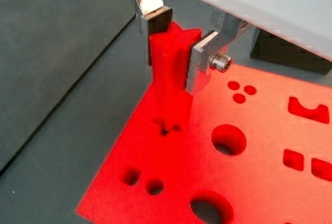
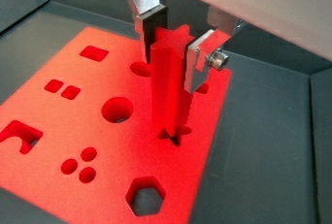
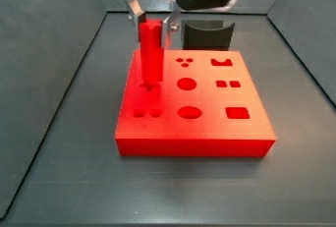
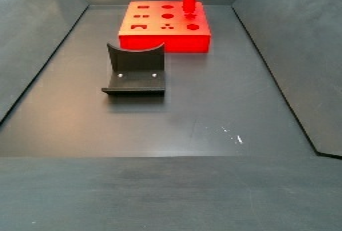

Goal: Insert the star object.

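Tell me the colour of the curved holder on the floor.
Dark grey, nearly black. The curved holder shows best in a side view, far from the gripper.

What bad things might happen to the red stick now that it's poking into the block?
1. The star object stands upright with its tip at the small star hole in the red block. If its points aren't lined up, it may jam.
2. The pincer grips only its top, above the block. Pushing down might make it slip or tilt.
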